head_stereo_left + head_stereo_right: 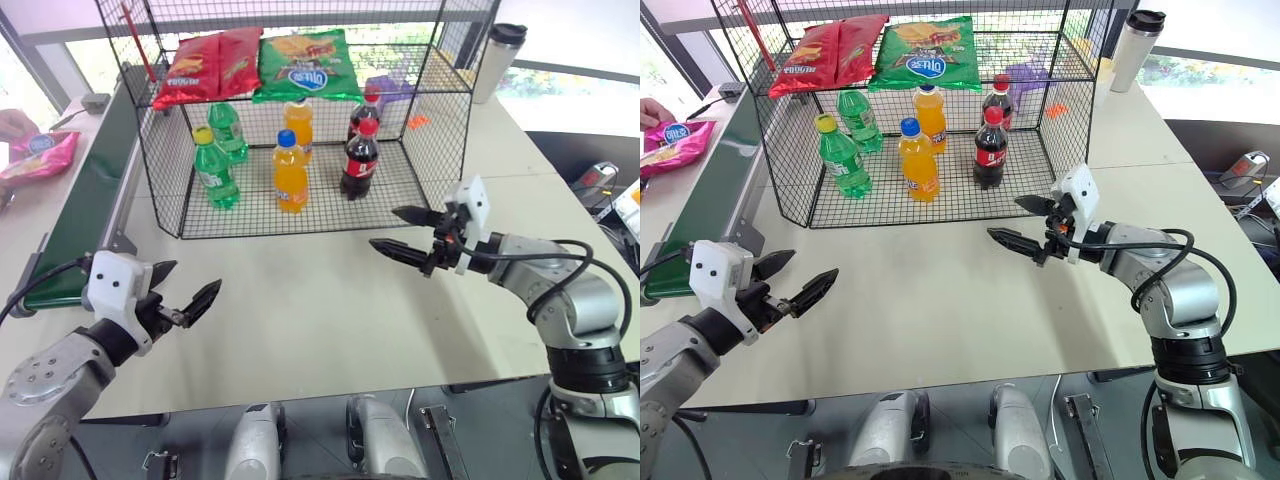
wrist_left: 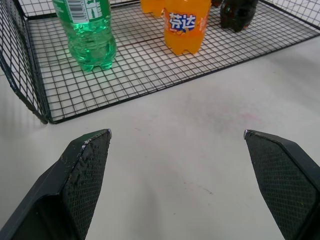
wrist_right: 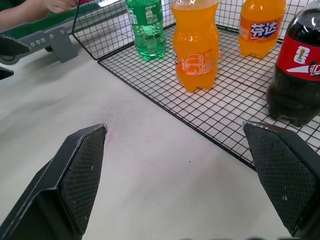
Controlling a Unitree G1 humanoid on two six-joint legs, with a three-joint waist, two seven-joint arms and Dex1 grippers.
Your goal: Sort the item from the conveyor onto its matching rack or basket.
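The pink chip bag (image 1: 38, 155) is at the far left, beside the green conveyor (image 1: 85, 200), and a person's hand (image 1: 15, 124) is touching it, so I think my job has not really started yet: the bag still has to come to me along the belt. The black wire rack (image 1: 300, 120) stands just right of the conveyor (red and green chip bags lie on its top level, bottles stand on its bottom one), so I guess the pink bag belongs up there. Next I would need to reach left toward the conveyor and take the flat bag by an edge. My left gripper (image 1: 180, 300) hangs near the conveyor's close end, wide open and empty. My right gripper (image 1: 410, 232) hangs in front of the rack, pointing left, also wide open and empty.
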